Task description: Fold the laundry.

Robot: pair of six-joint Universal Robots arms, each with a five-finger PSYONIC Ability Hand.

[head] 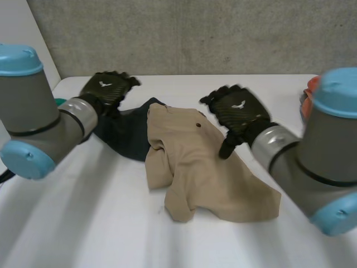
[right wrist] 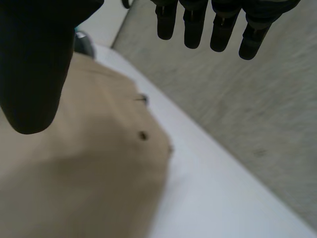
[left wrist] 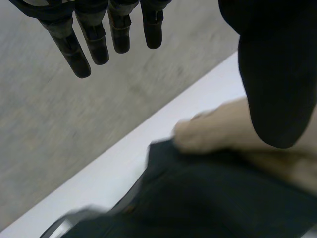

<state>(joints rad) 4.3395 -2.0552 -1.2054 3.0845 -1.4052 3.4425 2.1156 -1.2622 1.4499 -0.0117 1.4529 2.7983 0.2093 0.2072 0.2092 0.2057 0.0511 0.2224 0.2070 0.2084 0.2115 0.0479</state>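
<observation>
Hands (head: 107, 88) (head: 239, 111), 2, over 2 garments (head: 195, 162) (head: 120, 137)

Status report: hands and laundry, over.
Both open, holding nothing: left hand above dark garment, right hand above tan garment. Tan overlaps dark. Both crumpled, unfolded.

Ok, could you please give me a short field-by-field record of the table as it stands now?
surface: white table
top item: tan garment, crumpled, in the middle
second item: dark garment, partly under the tan one's edge, on the left arm's side
left: left robot hand open, fingers straight, over the dark garment, holding nothing
right: right robot hand open, over the tan garment's far edge, holding nothing
progress: neither garment folded yet
other: orange object behind the right arm
</observation>
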